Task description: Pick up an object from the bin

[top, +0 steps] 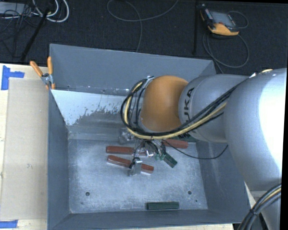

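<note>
1. Grey metal bin (58,180): sloped walls, flat scuffed floor, a few loose things, most of them clustered at the middle of the floor.
2. Arm (249,122): reaching in from the right, wrist bent down over the middle of the floor.
3. Orange cover (163,108): fixed on the wrist, ringed by cables, hiding part of the cluster beneath.
4. Dark green bar (162,205): flat and alone near the front wall, well apart from the claw. Disregard for the present step.
5. Upper red-brown bar (119,149) and lower red-brown bar (118,159): side by side, flat, just left of the claw.
6. Third red-brown bar (145,168): just beside the claw tip, on its right. Fourth red-brown bar (177,144): partly hidden under the wrist.
7. Claw (136,165): down at floor level inside the cluster, between the lower red-brown bar and the third red-brown bar; touching or merely beside them, not determinable. Open or closed: cannot tell.
8. Small green piece (168,160): tilted, near the claw on the right.
9. Progress, as judged: reach into the bin made; nothing seen gripped, every visible thing apparently resting on the floor. Remaining: close on one thing, probably a nearby bar, then lift clear.
</note>
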Tool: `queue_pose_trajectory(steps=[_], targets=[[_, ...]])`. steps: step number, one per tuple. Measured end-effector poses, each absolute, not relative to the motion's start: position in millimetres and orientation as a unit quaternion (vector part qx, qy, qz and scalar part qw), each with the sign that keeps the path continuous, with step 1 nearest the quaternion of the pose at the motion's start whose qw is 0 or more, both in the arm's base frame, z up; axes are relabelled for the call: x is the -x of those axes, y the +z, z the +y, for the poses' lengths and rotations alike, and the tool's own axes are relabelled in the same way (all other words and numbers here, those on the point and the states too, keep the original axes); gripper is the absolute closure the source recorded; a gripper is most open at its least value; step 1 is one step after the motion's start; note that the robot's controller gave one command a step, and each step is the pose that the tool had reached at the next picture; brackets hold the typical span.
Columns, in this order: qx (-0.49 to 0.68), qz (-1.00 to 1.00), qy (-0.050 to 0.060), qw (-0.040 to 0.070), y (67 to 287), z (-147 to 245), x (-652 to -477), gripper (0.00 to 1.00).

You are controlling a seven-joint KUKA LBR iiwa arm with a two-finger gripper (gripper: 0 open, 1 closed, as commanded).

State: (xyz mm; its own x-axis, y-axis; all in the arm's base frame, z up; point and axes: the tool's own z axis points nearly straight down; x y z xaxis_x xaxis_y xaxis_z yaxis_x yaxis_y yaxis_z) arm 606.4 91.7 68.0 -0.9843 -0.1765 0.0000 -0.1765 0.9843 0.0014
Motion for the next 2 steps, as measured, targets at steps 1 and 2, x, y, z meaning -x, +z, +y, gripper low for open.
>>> queue_pose_trajectory(steps=[1, 2], targets=[[-0.088, -0.996, 0.0, 0.0, 69.5, 90.8, -606.7, 1.0], [-0.141, -0.99, 0.0, -0.005, 219.0, 70.7, -609.4, 1.0]])
